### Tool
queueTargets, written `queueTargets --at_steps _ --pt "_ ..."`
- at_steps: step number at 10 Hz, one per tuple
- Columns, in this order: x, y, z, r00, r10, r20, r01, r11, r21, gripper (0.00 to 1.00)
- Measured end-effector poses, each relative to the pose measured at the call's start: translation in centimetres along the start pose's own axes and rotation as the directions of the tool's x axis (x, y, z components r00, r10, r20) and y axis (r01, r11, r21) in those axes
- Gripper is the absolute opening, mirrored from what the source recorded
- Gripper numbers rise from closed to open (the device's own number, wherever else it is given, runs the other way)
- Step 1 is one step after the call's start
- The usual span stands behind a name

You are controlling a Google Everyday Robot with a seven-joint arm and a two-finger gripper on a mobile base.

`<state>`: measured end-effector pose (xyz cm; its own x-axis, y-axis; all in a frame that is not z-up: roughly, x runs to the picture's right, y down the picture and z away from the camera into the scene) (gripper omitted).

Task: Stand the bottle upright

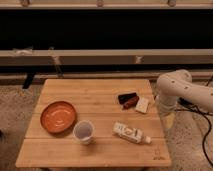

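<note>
Whitish bottle [131,133] with tan label on a pale wooden table [100,95], beside an orange plate [58,116] and translucent white cup [83,131]; cream-coloured gripper [167,120] hangs at the table's right edge.
</note>
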<state>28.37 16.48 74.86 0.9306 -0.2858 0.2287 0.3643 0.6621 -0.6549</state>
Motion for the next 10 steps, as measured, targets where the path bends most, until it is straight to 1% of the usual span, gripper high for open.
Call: queueTargets --at_steps 1,2,3,4,7,10 --pt "-1.6 0.6 0.6 1.0 0.008 0.017 -0.008 1.0 -0.009 0.8" --pt "-2.8 0.8 1.3 1.0 0.016 0.024 -0.015 1.0 -0.018 0.8" --pt "-3.5 0.6 1.8 0.999 0.024 0.024 -0.023 0.999 -0.023 0.8" --pt "-4.2 0.7 2.5 0.999 0.037 0.015 -0.037 0.999 -0.038 0.8" --pt "-4.2 1.9 4.1 0.996 0.092 -0.01 -0.092 0.994 -0.065 0.8" --pt "-2.9 3.9 5.6 0.984 0.176 -0.008 -0.176 0.981 -0.087 0.8"
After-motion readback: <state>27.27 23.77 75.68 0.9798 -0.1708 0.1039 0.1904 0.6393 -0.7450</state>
